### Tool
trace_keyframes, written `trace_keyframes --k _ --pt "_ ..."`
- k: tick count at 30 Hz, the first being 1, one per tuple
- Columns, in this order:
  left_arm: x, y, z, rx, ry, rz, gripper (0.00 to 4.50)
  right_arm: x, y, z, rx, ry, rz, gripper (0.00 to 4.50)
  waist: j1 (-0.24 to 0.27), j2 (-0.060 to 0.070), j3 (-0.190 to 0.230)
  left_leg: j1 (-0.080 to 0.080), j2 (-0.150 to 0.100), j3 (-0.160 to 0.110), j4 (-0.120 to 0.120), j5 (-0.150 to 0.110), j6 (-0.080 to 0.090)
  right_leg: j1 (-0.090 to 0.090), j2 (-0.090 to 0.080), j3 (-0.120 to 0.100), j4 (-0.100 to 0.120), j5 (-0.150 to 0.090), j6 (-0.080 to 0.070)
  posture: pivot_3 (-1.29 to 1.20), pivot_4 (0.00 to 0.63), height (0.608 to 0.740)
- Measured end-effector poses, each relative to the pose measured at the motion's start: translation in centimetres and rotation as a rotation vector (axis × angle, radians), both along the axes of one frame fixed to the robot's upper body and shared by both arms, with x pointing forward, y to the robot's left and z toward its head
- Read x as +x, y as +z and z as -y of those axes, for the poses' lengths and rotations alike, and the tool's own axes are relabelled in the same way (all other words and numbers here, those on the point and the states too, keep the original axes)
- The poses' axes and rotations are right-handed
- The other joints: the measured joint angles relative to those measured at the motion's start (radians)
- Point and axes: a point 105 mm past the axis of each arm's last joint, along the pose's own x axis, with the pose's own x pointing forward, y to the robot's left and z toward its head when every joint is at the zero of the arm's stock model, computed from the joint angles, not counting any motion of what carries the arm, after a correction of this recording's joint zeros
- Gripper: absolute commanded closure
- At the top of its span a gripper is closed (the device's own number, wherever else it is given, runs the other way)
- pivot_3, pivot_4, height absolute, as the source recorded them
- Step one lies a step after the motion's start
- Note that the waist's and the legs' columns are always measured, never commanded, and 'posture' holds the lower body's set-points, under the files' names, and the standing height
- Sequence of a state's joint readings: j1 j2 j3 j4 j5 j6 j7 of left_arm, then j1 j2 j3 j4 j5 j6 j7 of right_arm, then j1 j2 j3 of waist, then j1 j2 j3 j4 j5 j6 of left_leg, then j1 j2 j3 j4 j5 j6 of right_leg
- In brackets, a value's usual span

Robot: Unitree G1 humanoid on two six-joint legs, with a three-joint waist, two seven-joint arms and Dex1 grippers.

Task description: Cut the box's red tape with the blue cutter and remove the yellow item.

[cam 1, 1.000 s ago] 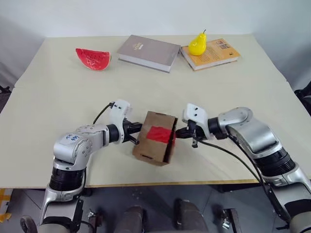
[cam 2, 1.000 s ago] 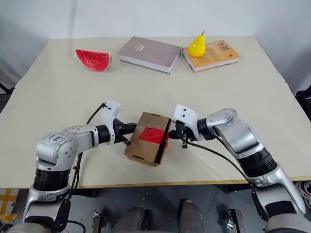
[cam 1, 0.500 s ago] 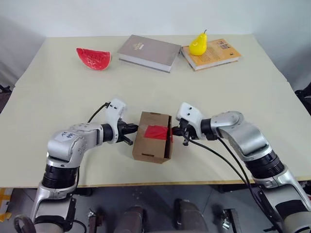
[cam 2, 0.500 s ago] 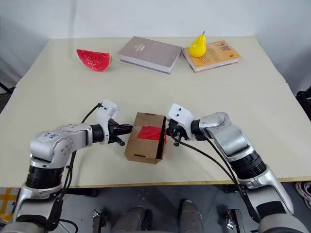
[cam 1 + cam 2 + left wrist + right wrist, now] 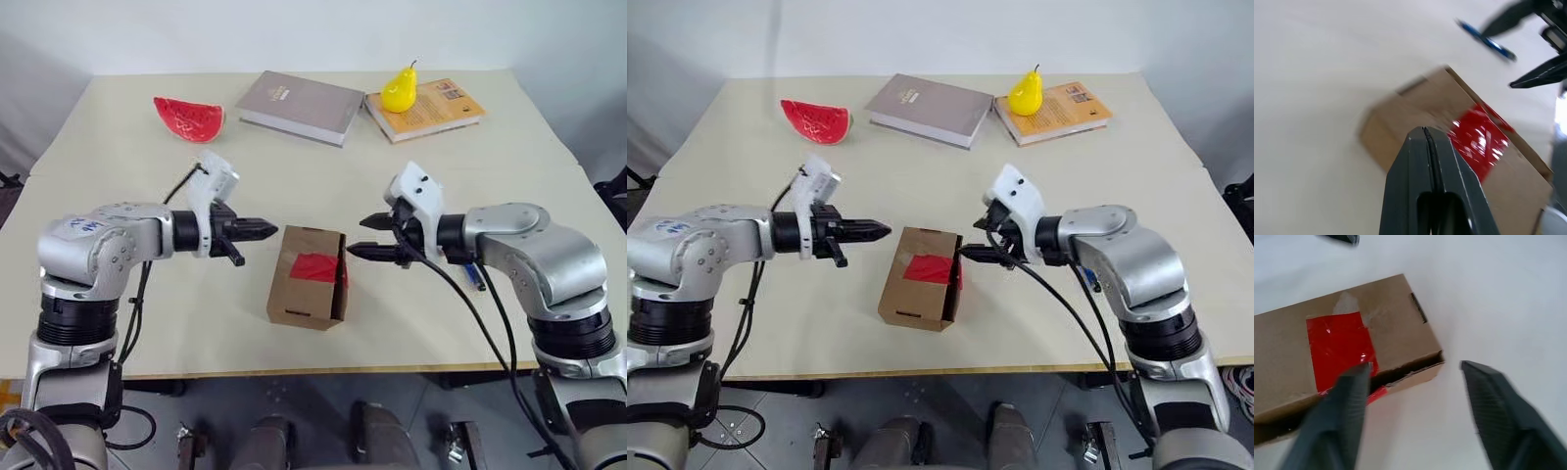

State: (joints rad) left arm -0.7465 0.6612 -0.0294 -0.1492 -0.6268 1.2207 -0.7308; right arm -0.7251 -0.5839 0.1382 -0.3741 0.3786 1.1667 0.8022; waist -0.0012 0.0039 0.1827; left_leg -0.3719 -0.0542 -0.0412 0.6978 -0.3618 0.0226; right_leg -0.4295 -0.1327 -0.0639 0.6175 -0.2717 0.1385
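The brown box [image 5: 306, 294] stands on the table between my two arms, the red tape [image 5: 315, 267] on its top face. A dark gap runs along the lid's edge beside the tape [image 5: 1339, 350]. My left gripper [image 5: 269, 229] hovers shut and empty, up and to the left of the box. To the box's upper right, my right gripper [image 5: 359, 237] hangs open and empty. The blue cutter [image 5: 474, 276] lies on the table behind my right forearm and also shows as the cutter [image 5: 1486, 40] in the left wrist view. The yellow item is in plain view.
At the table's far side lie a red watermelon slice [image 5: 188, 117], a grey book [image 5: 299, 106] and an orange book [image 5: 446, 108] with a yellow pear [image 5: 397, 91] on it. The table's front edge [image 5: 323, 370] runs close below the box.
Both grippers pulled away from the box's sides and rose. The right gripper went from shut to open. The box, tilted a second ago, now rests flat on the table.
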Motion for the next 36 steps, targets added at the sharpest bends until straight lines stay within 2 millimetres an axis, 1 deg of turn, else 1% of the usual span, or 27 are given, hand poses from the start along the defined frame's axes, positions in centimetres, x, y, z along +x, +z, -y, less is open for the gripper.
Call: trace_keyframes --k 1,4,9,12,15,17,19,20,21,22,25,27,29,30,31,33,36 --pt "-0.1 -0.2 0.3 0.001 -0.013 -0.007 4.50 -0.1 -0.4 -0.2 -0.003 -0.006 -0.012 0.05 0.000 0.000 0.000 0.000 0.000 0.000 0.000 0.000 0.000 0.000 0.000 0.000 0.000 0.000 0.000 0.00 0.150 0.740" --pt "-0.1 -0.7 0.7 0.016 -0.033 -0.016 4.50 -0.1 -1.3 0.1 -0.017 -0.045 -0.030 0.05 0.000 0.000 0.000 0.000 -0.001 0.000 0.000 0.000 0.000 -0.001 0.000 0.001 0.001 0.000 0.000 0.00 0.150 0.740" --pt "0.4 -1.8 0.8 0.073 -0.029 -0.013 4.50 0.1 -1.9 0.2 -0.017 -0.076 -0.033 0.05 0.000 0.000 0.000 0.000 -0.001 0.000 0.000 0.000 0.000 -0.001 0.000 0.001 0.001 0.000 0.000 0.00 0.150 0.740" --pt "0.5 -1.7 0.7 0.101 -0.047 0.003 4.50 -0.1 -2.8 0.1 -0.025 -0.070 -0.046 0.05 0.000 0.000 0.000 0.000 -0.001 0.000 0.000 0.000 0.000 -0.001 0.000 0.001 0.001 0.000 0.000 0.00 0.150 0.740" --pt "0.4 -1.7 0.9 0.105 -0.060 0.008 4.50 -0.2 -3.0 0.2 -0.033 -0.064 -0.034 0.05 0.000 0.000 0.000 0.000 -0.001 0.000 0.000 0.000 0.000 -0.001 0.000 0.001 0.002 0.000 0.000 0.00 0.150 0.740" --pt "0.4 -1.7 0.9 0.103 -0.066 0.005 4.50 -0.2 -3.2 0.6 -0.048 -0.064 -0.027 0.05 0.000 0.000 0.000 0.001 -0.001 0.000 0.000 0.000 0.000 0.000 0.000 0.001 0.002 0.000 0.000 0.00 0.150 0.740" --pt "0.3 -1.7 0.9 0.102 -0.070 0.006 4.50 -0.3 -4.0 1.5 -0.121 -0.062 -0.012 0.05 0.001 0.000 0.000 0.001 -0.001 0.000 0.000 0.000 0.001 0.000 0.000 0.002 0.001 0.000 0.000 0.00 0.150 0.740" --pt "0.3 -1.7 0.9 0.103 -0.069 0.006 4.50 -0.4 -4.9 2.4 -0.187 -0.066 -0.012 0.05 0.003 0.000 0.000 0.001 -0.002 -0.001 0.000 0.000 0.001 0.001 0.000 0.002 0.001 0.000 0.000 0.00 0.150 0.740" --pt "0.4 -1.7 0.8 0.104 -0.066 0.006 4.50 -0.6 -6.2 3.5 -0.256 -0.077 -0.030 0.05 0.005 0.000 0.000 0.001 -0.002 -0.001 0.000 0.000 0.001 0.001 0.000 0.002 0.001 0.000 0.000 0.00 0.150 0.740" --pt "0.4 -1.7 0.8 0.103 -0.064 0.005 4.50 -0.7 -6.8 4.1 -0.284 -0.070 -0.027 0.05 0.005 0.000 0.000 0.001 -0.003 -0.001 0.000 0.000 0.002 0.001 -0.001 0.003 0.001 0.000 0.000 0.00 0.150 0.740" --pt "0.4 -1.8 0.8 0.105 -0.061 0.006 4.50 -0.9 -6.8 4.7 -0.315 -0.053 -0.006 0.05 0.004 -0.001 -0.001 0.002 -0.002 0.000 0.001 0.000 0.002 0.001 0.000 0.003 0.000 0.000 0.000 0.00 0.150 0.740" --pt "0.4 -1.7 0.7 0.107 -0.059 0.009 4.50 -1.0 -6.8 4.9 -0.286 -0.067 -0.033 0.05 0.004 -0.001 -0.001 0.002 -0.002 -0.001 0.001 0.000 0.002 0.001 0.000 0.003 0.000 0.000 0.000 0.00 0.150 0.740" --pt "0.5 -1.8 0.6 0.102 -0.049 0.011 4.50 -1.2 -6.7 5.1 -0.185 -0.104 -0.106 0.05 0.004 -0.001 -0.001 0.002 -0.002 -0.001 0.001 0.000 0.002 0.001 0.000 0.003 0.001 0.000 0.000 0.00 0.150 0.740" --pt "0.5 -1.8 0.5 0.102 -0.047 0.011 4.50 -1.2 -6.4 5.0 -0.131 -0.117 -0.131 0.05 0.004 -0.001 -0.001 0.001 -0.002 -0.001 0.001 0.000 0.002 0.001 0.000 0.003 0.001 0.000 0.000 0.00 0.150 0.740" --pt "0.5 -1.8 0.6 0.101 -0.046 0.012 4.50 -1.1 -5.5 4.9 -0.052 -0.135 -0.151 0.05 0.004 -0.001 -0.001 0.001 -0.002 -0.001 0.001 0.000 0.002 0.001 0.000 0.003 0.001 0.000 0.000 0.00 0.150 0.740" --pt "0.5 -1.8 0.6 0.098 -0.046 0.014 4.50 -1.1 -4.6 5.3 0.040 -0.172 -0.181 0.05 0.004 -0.001 -0.001 0.002 -0.001 -0.001 0.001 0.000 0.001 0.001 0.000 0.003 0.001 0.000 0.000 0.00 0.150 0.740" --pt "0.5 -1.8 0.6 0.094 -0.042 0.016 4.50 -1.2 -4.1 5.7 0.114 -0.206 -0.224 0.05 0.004 -0.001 -0.001 0.002 -0.002 -0.001 0.001 0.000 0.002 0.001 0.000 0.003 0.001 0.000 0.000 0.00 0.150 0.740"
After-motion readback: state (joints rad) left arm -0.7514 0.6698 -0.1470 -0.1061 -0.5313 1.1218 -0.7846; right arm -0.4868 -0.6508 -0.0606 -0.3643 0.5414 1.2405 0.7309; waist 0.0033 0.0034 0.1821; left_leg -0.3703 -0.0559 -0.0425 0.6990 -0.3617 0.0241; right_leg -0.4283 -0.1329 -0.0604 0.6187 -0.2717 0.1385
